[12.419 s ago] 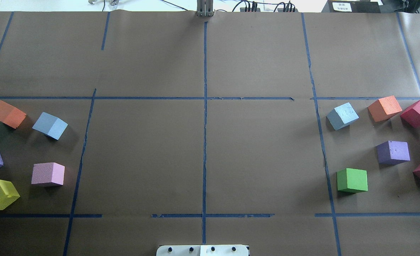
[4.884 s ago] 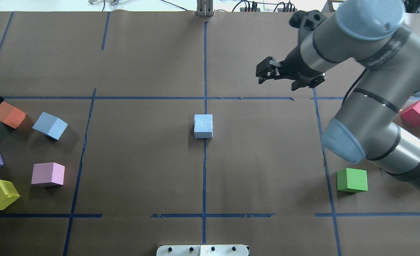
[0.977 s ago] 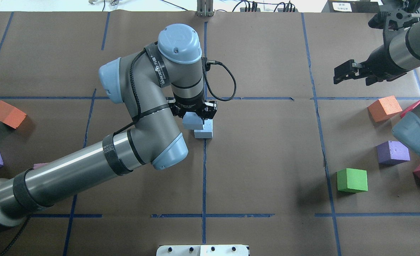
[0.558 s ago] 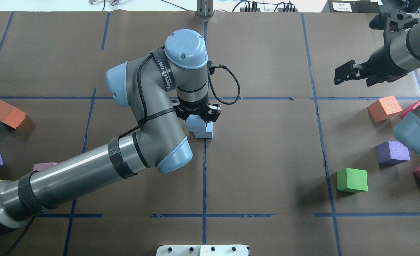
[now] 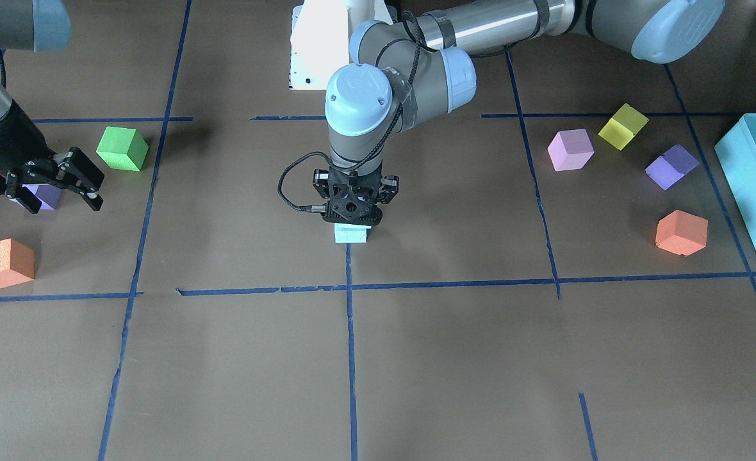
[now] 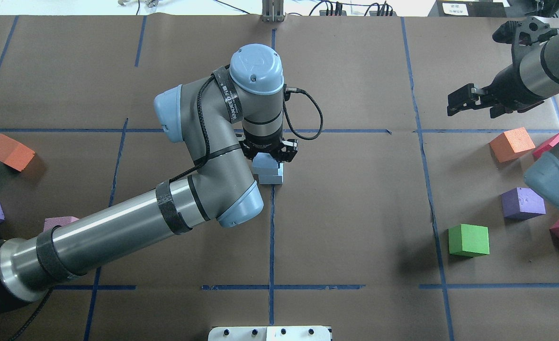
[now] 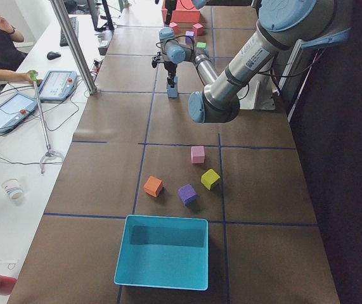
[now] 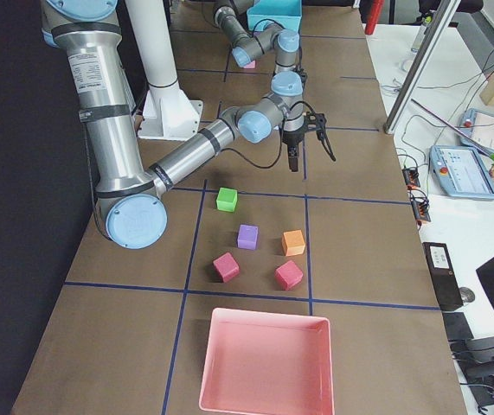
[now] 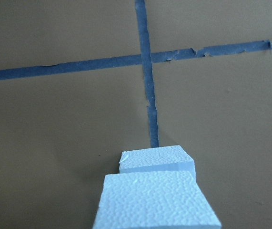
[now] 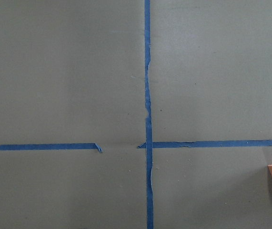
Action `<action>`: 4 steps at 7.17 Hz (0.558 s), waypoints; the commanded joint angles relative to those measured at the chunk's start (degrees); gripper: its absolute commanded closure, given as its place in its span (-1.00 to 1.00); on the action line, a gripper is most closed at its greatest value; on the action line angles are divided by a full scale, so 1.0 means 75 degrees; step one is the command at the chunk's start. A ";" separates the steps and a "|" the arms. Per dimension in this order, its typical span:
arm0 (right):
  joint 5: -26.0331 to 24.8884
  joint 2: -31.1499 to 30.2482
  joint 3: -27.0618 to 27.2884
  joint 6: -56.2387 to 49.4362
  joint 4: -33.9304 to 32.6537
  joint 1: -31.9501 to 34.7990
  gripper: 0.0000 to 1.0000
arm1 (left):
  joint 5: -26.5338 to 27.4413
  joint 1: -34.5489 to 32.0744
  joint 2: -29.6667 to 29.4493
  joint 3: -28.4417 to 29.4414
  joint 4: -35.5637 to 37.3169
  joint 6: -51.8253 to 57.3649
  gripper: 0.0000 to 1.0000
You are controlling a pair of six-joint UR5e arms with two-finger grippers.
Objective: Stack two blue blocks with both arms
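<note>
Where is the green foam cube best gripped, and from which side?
Take the green foam cube by two opposite side faces, coming straight down from above. It lies flat, nothing touching it, so probably either pair of faces is free.

The blue blocks (image 9: 157,202) look like matt foam with a fine pebbled grain. The surface (image 6: 355,213) is dull brown paper, lined with ragged-edged blue tape (image 9: 147,95). The left arm (image 6: 118,234) shows satiny grey metal and smooth pale-blue caps
</note>
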 commanded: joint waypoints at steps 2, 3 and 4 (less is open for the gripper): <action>-0.0006 -0.0002 -0.0018 0.0003 -0.0008 -0.0003 -1.00 | 0.0000 0.0000 -0.0116 0.0080 -0.0037 0.0012 0.38; -0.0006 -0.0002 -0.0029 0.0003 -0.0008 -0.0003 -1.00 | 0.0000 0.0024 -0.0163 0.0115 -0.0037 0.0012 0.37; -0.0006 -0.0014 -0.0064 0.0003 0.0003 -0.0003 -1.00 | 0.0000 0.0024 -0.0163 0.0231 -0.0049 0.0024 0.37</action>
